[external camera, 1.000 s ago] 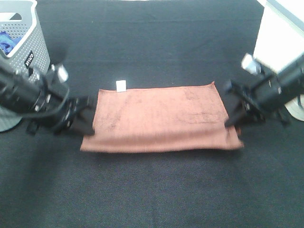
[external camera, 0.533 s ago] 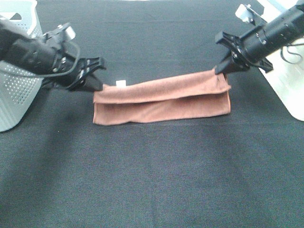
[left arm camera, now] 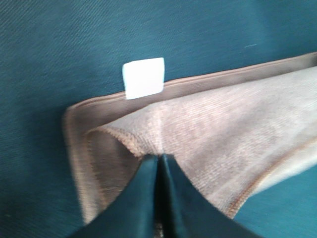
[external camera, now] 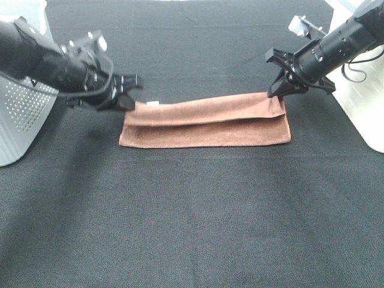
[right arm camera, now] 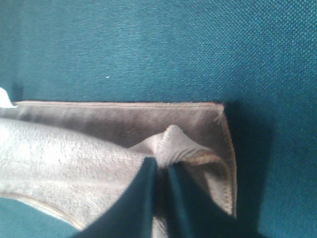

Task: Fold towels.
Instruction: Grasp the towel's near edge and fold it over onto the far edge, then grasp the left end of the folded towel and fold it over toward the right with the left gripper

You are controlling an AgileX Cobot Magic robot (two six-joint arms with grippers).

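The terracotta-brown towel (external camera: 204, 123) lies folded into a long strip on the black table, its small white tag (external camera: 153, 104) at the far left corner. My left gripper (external camera: 129, 99) is at that far left corner, jaws pressed together on the upper layer. In the left wrist view the fingertips (left arm camera: 151, 166) pinch the top layer of the towel (left arm camera: 223, 124) just short of the tag (left arm camera: 143, 78). My right gripper (external camera: 277, 91) is at the far right corner. The right wrist view shows it (right arm camera: 161, 166) shut on a bunched peak of the towel (right arm camera: 74, 144).
A grey perforated basket (external camera: 18, 114) stands at the left edge behind my left arm. A white box (external camera: 360, 102) stands at the right edge beside my right arm. Black cloth (external camera: 192, 228) covers the table in front of the towel.
Both grippers carried the towel's near edge up and over to the far edge, turning the wide sheet into a narrow strip. The lifted layer has now sunk lower onto the layer beneath.
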